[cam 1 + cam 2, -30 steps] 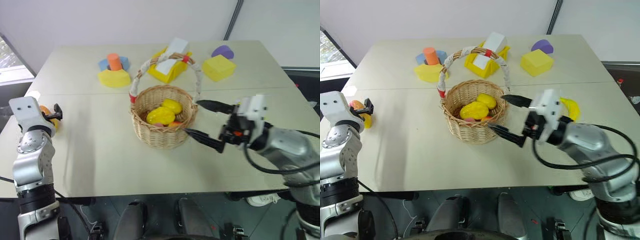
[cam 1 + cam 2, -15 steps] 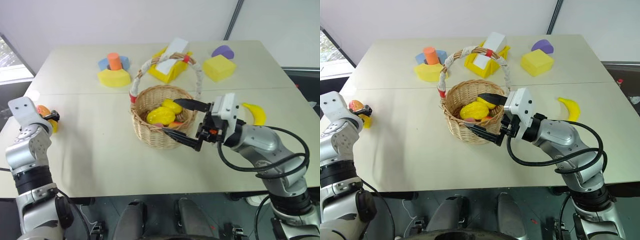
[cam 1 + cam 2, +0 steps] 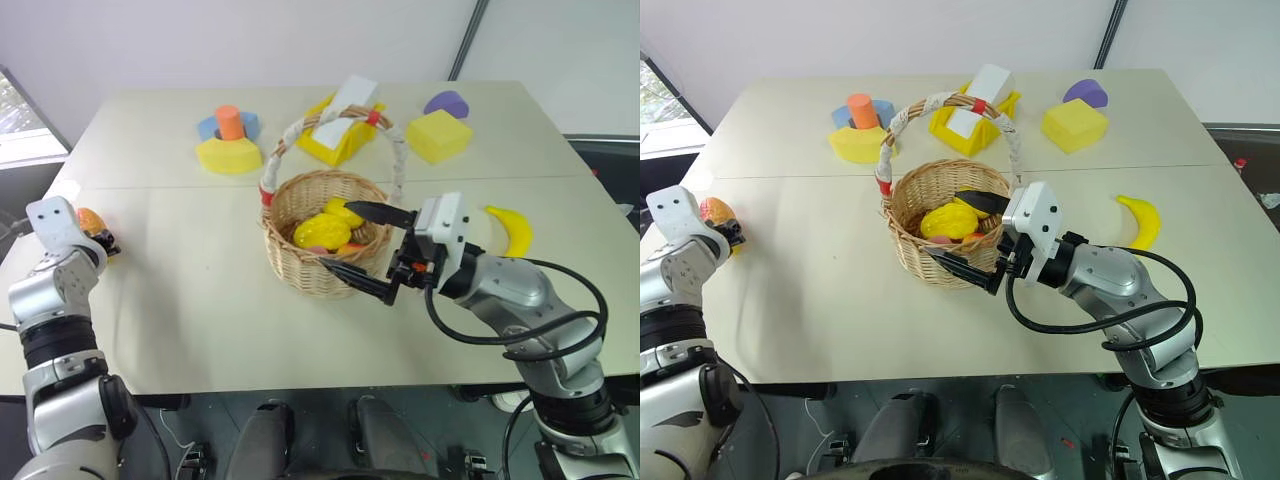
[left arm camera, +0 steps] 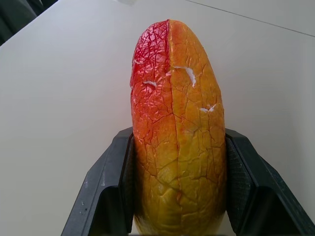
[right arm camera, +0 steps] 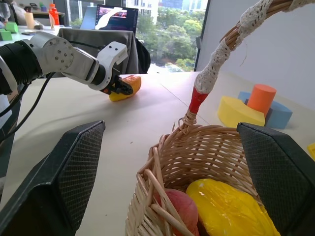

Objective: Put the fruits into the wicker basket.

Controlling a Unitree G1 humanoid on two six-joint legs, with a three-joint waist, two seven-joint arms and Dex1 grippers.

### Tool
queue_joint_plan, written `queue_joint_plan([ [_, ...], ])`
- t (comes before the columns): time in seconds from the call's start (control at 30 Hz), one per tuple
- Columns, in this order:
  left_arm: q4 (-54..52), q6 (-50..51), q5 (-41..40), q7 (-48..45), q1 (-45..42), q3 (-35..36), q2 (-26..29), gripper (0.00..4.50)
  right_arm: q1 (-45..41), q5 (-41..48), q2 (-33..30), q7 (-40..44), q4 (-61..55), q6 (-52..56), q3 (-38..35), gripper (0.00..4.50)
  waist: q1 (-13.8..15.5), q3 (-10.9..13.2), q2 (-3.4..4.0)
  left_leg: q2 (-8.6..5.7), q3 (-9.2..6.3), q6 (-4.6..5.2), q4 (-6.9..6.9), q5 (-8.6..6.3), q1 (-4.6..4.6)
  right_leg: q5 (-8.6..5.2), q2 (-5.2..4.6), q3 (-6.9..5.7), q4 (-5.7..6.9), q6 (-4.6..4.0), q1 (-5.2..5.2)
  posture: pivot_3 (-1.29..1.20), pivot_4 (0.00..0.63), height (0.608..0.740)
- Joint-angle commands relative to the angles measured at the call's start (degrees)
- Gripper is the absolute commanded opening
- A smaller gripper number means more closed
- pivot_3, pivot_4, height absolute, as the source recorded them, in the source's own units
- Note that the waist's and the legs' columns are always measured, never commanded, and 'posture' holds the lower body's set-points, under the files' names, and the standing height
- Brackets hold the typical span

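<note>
The two eye views look from head height, forward and down, across the whole table [image 3: 200, 300]. They are offset sideways from each other, and both take in the wicker basket [image 3: 325, 235] at centre, the foam blocks [image 3: 228, 140] along the far edge, and both arms.

The left wrist view sits very close behind the left gripper [image 4: 178, 196], looking along its fingers at the mango [image 4: 178, 142] clamped between them, with bare tabletop beyond.

The right wrist view looks level across the table from just behind the basket rim, between the wide-spread fingers [image 5: 64, 167] of the right gripper [image 3: 975, 235]. It also shares the left gripper, mango and blocks with the eye views.
</note>
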Motion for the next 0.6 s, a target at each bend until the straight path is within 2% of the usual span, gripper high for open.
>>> queue_joint_plan([
  [0.03, -2.32, -1.37, 0.74, 0.55, -0.24, 0.42, 1.73, 1.77, -0.04, -0.03, 0.5, -0.03, -2.5, -1.22, -0.48, 4.5, 0.02, 0.0, 0.0, 0.0, 0.0, 0.0, 0.0, 0.0, 0.0, 0.0, 0.0, 0.0, 0.0, 0.0, 0.0, 0.0, 0.15, 0.74],
  [0.1, -6.26, -3.89, -0.11, -1.11, 1.14, 1.34, 1.95, 1.77, -0.03, -0.17, 0.17, 0.19, -2.53, -1.28, -0.71, 4.5, 0.0, 0.0, -0.01, 0.0, 0.0, 0.0, 0.0, 0.0, 0.0, 0.0, 0.0, 0.0, 0.0, 0.0, 0.0, 0.0, 0.15, 0.74],
  [0.13, -12.44, -5.86, -3.0, -6.19, 3.42, 1.68, 1.92, 1.77, -0.06, 0.1, -0.38, 0.52, -2.42, -1.2, -1.56, 4.5, -0.03, 0.01, -0.03, 0.0, 0.0, 0.0, 0.0, 0.0, -0.01, 0.0, -0.01, 0.01, 0.0, 0.0, -0.01, 0.0, 0.15, 0.74],
  [0.23, -29.55, -8.03, -13.87, -21.53, 10.92, 3.2, 1.8, 1.77, -0.16, 0.76, -2.1, 1.59, -1.49, -1.15, -4.37, 4.5, 0.0, 0.01, -0.05, 0.01, 0.03, -0.04, -0.03, -0.01, -0.17, 0.0, -0.08, 0.03, -0.05, -0.01, -0.13, 0.0, 0.15, 0.74],
  [0.37, -47.48, -2.16, -31.4, -37.12, 22.05, 5.02, 4.76, 1.77, -0.34, 1.26, -5.1, 4.33, 1.89, -1.53, -8.63, 4.5, 0.03, 0.01, -0.03, -0.02, 0.06, -0.03, -0.07, -0.02, -0.17, 0.0, -0.22, 0.01, -0.15, -0.04, -0.1, 0.0, 0.15, 0.74],
  [0.47, -56.65, 5.26, -43.43, -42.53, 27.8, 2.68, 9.41, 1.77, -0.67, 0.21, -6.94, 5.96, 4.59, -2.45, -10.42, 4.5, -0.01, 0.03, 0.0, -0.02, 0.07, -0.02, -0.09, -0.03, -0.08, -0.02, -0.23, 0.02, -0.18, -0.06, 0.0, 0.0, 0.15, 0.74],
  [0.6, -60.9, 7.87, -47.7, -43.85, 28.86, -2.2, 13.5, 1.77, -1.03, -0.93, -7.93, 6.59, 6.51, -3.76, -11.59, 4.5, 0.03, 0.04, 0.07, 0.0, 0.07, -0.01, -0.09, -0.02, 0.02, -0.11, -0.22, 0.0, -0.15, -0.23, 0.08, 0.0, 0.15, 0.74],
])
